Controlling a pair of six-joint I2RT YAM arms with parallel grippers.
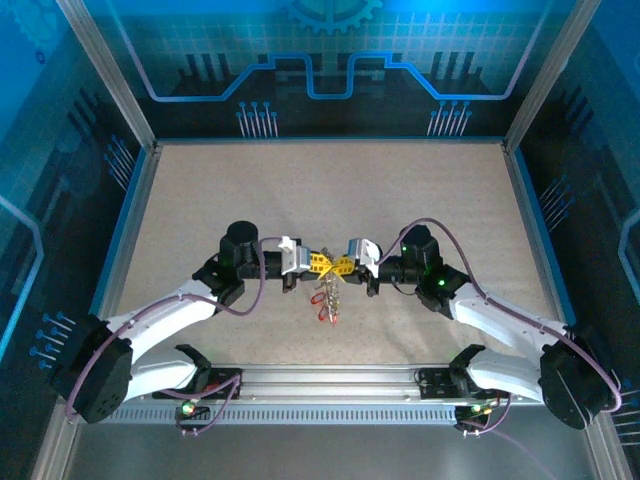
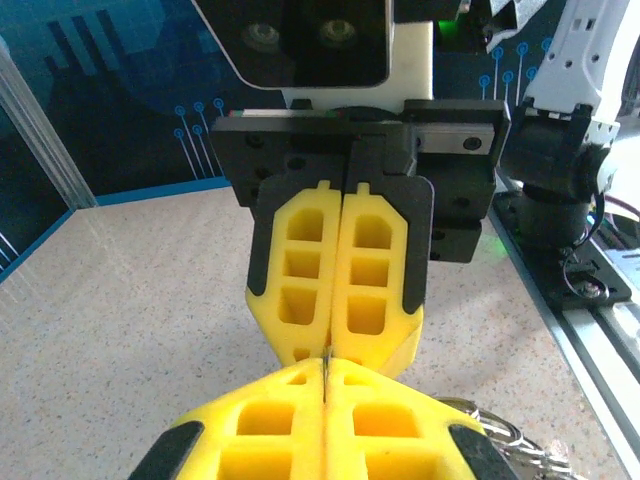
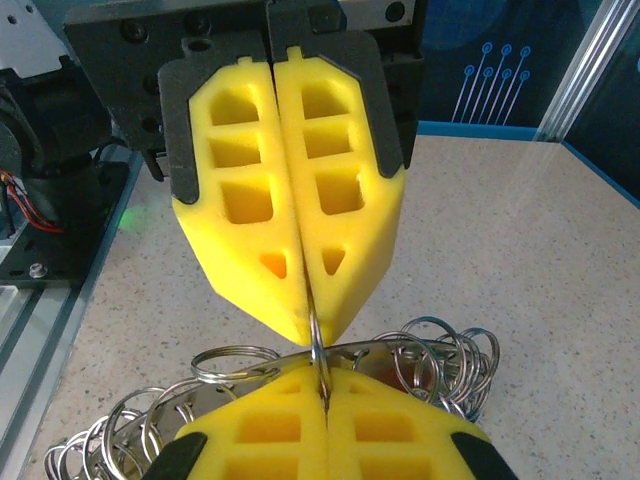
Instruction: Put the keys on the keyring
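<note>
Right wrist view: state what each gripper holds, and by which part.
The left gripper and right gripper both pinch one thin silvery metal ring by its edge, meeting tip to tip across it.

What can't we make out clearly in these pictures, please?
- Top view: keys, too small to count, below the left gripper and right gripper.
- Left wrist view: the pinched metal piece is a sliver; yellow fingers hide the rest.
- Right wrist view: wire rings, partly behind fingers, cut off by the bottom edge.
</note>
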